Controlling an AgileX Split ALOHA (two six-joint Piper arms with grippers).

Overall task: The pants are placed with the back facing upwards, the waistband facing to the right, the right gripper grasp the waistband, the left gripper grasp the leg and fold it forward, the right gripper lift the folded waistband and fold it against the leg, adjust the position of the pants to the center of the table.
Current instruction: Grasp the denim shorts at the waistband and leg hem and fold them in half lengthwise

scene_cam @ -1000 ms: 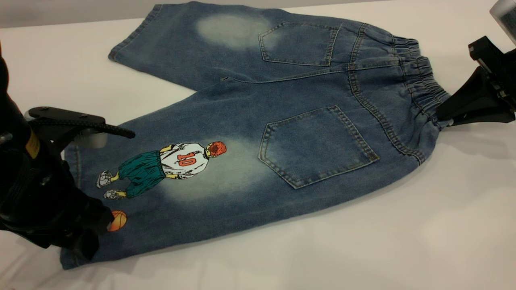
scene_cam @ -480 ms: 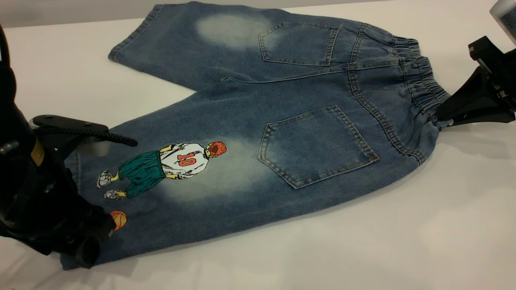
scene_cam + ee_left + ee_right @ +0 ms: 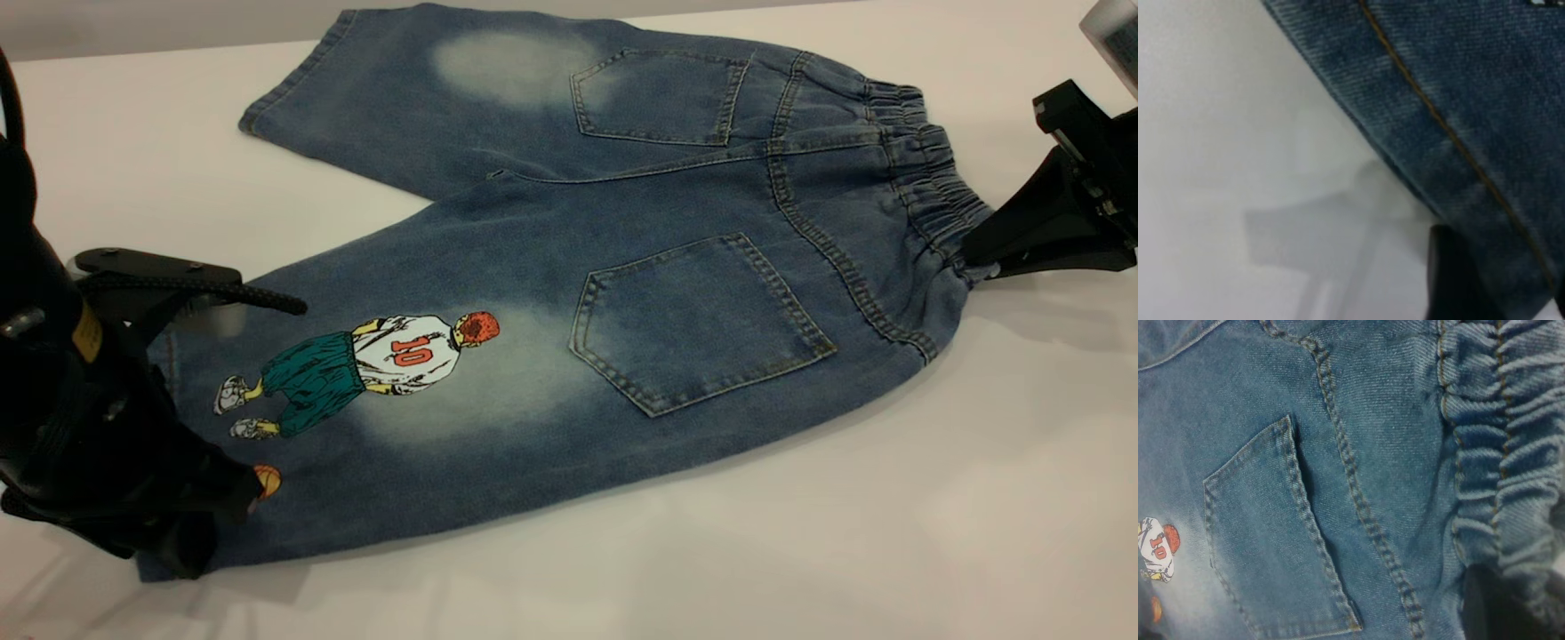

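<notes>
Since the earlier frames, the left gripper has been lowered and pushed slightly further onto the hem of the leg, so that more of the printed orange basketball is now covered by its black body; the pants and the right gripper are seen in the same places as before.

At the near left of the table, the left gripper is set at the hem of the printed leg with its fingers on either side of the cloth at the near corner. Denim is caught between them. In the left wrist view, the stitched hem is seen lying on the white surface, with a dark fingertip touching its edge.

The pants are spread flat, back upwards, across the middle and far part of the table, with both patch pockets showing. The elastic waistband is turned to the right and the two legs to the left, the plain leg lying farther away.

At the right edge, the right gripper is closed on the near end of the waistband, where the gathered cloth is pinched at its tip. In the right wrist view, the gathered elastic is seen running into the dark jaw.
</notes>
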